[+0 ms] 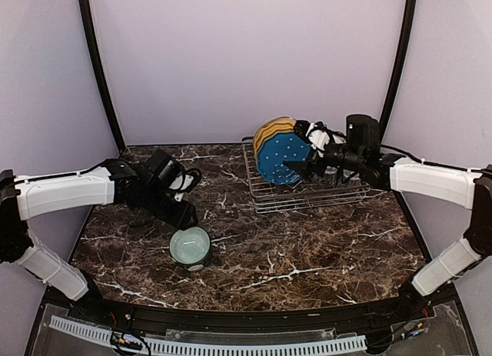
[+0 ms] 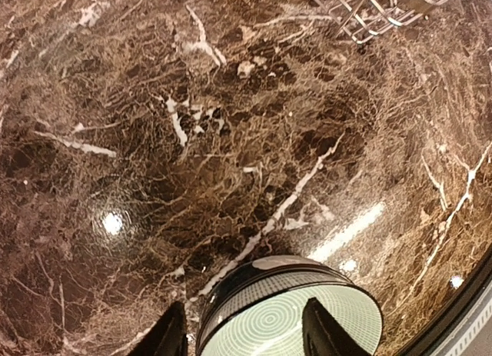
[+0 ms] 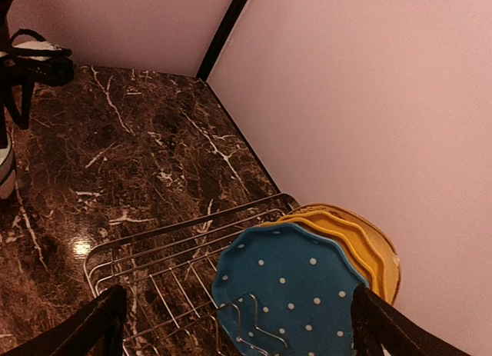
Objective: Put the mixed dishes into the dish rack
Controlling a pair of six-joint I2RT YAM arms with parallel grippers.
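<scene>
The mint-green bowl (image 1: 190, 244), dark on the outside, sits on the marble near the front left. It also shows in the left wrist view (image 2: 292, 319). My left gripper (image 1: 184, 215) is open and low over the bowl's far rim, one finger over the inside and one outside. The blue dotted plate (image 1: 282, 158) stands on edge in the silver wire dish rack (image 1: 315, 193), with the yellow plate (image 1: 273, 128) behind it. My right gripper (image 1: 296, 165) is open wide beside the blue plate (image 3: 300, 283), fingers on either side of it (image 3: 238, 333). Mugs and tumbler are out of view.
The rack (image 3: 154, 252) stands at the back right near the pale wall (image 3: 346, 102). The yellow plate (image 3: 367, 244) leans close to that wall. Black frame posts (image 1: 98, 64) rise at the back corners. The left arm (image 3: 31, 56) shows far off in the right wrist view.
</scene>
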